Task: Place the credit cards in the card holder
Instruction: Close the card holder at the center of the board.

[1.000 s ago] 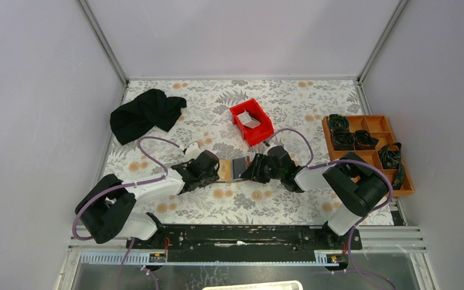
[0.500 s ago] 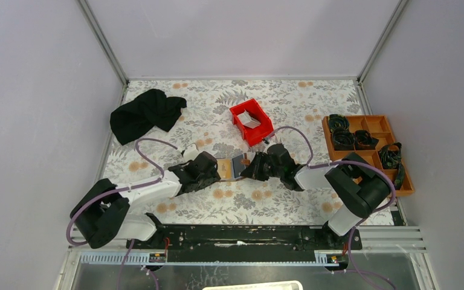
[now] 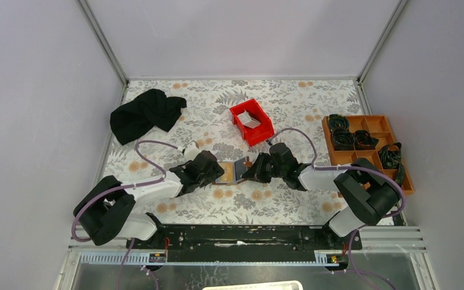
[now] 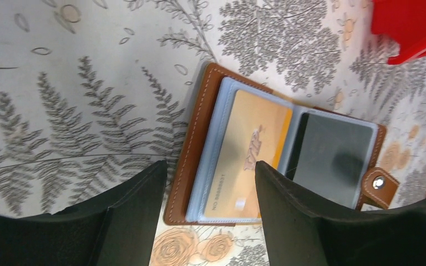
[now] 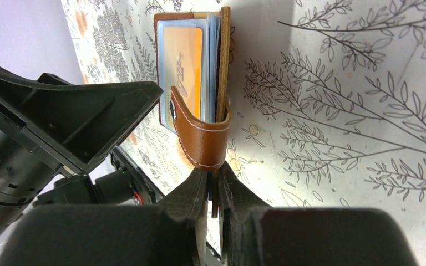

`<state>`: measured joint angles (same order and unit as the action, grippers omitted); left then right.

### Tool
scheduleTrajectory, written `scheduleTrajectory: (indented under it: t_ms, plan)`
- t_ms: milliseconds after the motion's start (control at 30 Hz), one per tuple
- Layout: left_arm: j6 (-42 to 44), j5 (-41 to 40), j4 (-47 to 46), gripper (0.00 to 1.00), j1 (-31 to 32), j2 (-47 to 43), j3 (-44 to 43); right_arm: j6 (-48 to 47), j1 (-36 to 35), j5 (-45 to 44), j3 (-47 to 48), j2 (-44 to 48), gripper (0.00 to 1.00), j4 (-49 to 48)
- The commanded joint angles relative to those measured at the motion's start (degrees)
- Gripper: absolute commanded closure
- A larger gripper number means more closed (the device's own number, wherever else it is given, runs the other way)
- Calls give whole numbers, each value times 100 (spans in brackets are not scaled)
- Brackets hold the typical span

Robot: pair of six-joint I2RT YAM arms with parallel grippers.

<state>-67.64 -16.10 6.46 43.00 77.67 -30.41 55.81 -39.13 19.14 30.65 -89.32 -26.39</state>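
The left tool, black fingers spread wide and empty, hovers over the left half of the open brown leather card holder at mid-surface. A yellow card and a dark card sit in clear sleeves. The holder's long axis runs tool to tool, and the right tool pinches its thin right cover.

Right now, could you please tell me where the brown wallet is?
In the top view the wallet lies open mid-table between the left claw and the right claw gripping its cover, nearer than the red bin.
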Motion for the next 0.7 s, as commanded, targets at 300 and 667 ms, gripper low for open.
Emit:
scheduleTrajectory:
  t_ms: [300,667]
  plan:
    - [-470,471,-338,31,-33,213,918,1216,324,360,-256,307,96,-382]
    - [-512,514,-618,34,-35,139,840,1232,433,844,-117,76,96,-408]
